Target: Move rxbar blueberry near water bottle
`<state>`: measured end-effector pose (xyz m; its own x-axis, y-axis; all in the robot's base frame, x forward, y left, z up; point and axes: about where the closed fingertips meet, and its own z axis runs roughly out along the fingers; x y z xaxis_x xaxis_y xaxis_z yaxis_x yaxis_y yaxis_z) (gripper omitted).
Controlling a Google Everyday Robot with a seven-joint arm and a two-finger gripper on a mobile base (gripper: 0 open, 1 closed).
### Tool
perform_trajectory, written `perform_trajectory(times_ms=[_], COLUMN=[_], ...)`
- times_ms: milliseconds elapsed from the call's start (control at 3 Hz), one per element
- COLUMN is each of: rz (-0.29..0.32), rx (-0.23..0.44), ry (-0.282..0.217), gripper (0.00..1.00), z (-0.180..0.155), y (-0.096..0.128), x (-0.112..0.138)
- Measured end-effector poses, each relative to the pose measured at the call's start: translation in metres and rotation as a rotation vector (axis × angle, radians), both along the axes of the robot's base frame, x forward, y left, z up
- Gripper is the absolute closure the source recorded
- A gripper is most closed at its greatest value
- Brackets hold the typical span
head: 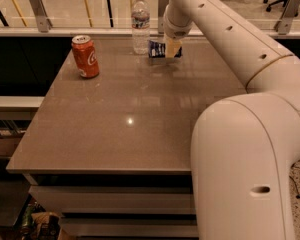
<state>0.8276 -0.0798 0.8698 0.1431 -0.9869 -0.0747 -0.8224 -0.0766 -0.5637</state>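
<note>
rxbar blueberry (155, 48) is in the claw (171, 50), out at the far end of the desk (140, 134). the claw is closed on the bar and pinches it from above. the dark blue wrapper sticks out on both sides of the claw. the bar is low over the desk top, and i cannot tell if its bottom edge touches the desk or not. a dark shadow lies on the desk just under it.

the water bottle (140, 24) stands up straight close to the far edge of the desk. it is just beside the bar, on the left side of the picture, with a small gap between them. it is see-through and has a white cap.

a red soda can (85, 57) stands up on the left part of the desk, well apart from the bar and the bottle.

the big white arm (230, 39) starts at the bottom right of the picture and bends over the desk to reach the bar.

the desk top is grey-brown and shiny, with a small bright spot of light near its middle.
</note>
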Motion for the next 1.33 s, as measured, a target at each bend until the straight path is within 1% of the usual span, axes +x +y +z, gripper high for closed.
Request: perform_trajectory(times_ms=[333, 667, 1333], rz=[0.002, 0.004, 0.006], rx=[-0.001, -0.002, -0.005], ry=[0.004, 0.009, 0.019], gripper=[0.83, 0.59, 0.13], z=[-0.003, -0.007, -0.014], y=[0.001, 0.002, 0.004], x=[0.0, 0.001, 0.002])
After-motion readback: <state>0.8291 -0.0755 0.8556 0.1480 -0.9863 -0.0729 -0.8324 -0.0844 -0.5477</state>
